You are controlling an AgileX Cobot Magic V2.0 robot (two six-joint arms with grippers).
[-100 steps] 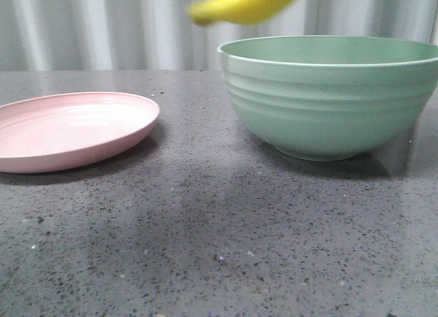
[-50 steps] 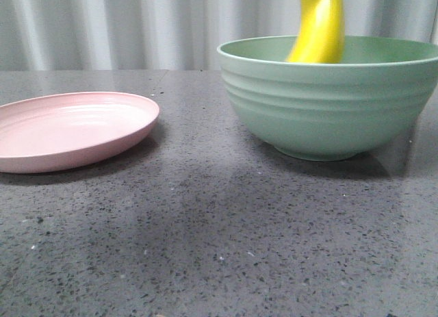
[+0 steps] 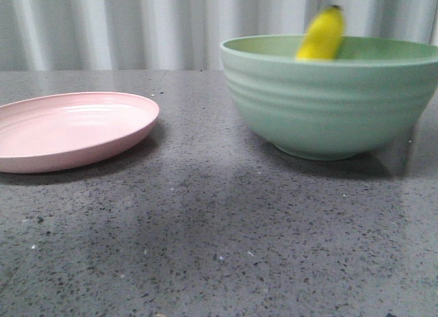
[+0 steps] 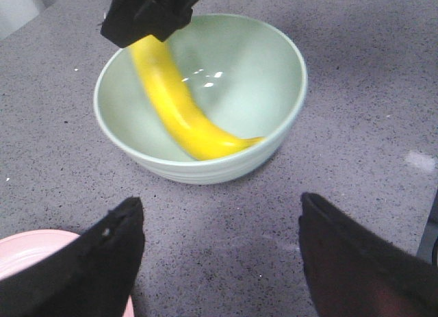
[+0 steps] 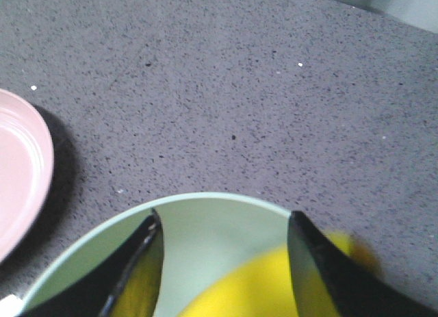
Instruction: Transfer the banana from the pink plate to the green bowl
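The yellow banana [image 3: 321, 35] is inside the green bowl [image 3: 328, 105], blurred by motion, with its dark tip poking above the rim. In the left wrist view the banana [image 4: 179, 108] slants across the bowl [image 4: 263, 64] from under the right gripper [image 4: 154, 12] to the near wall. My right gripper [image 5: 222, 224] hangs open above the bowl [image 5: 205, 197], the banana [image 5: 253, 289] loose below its fingers. My left gripper [image 4: 220, 207] is open and empty over the table, between the bowl and the pink plate [image 4: 20, 252]. The pink plate [image 3: 68, 129] holds nothing.
The dark speckled table [image 3: 205, 235] spreads in front of plate and bowl. A pale corrugated wall [image 3: 137, 29] closes off the back. The plate's edge [image 5: 17, 173] shows in the right wrist view, a short gap from the bowl.
The banana, up above the bowl's left rim a second ago, has dropped into the bowl and tipped over to lean inside it. The plate has not moved.
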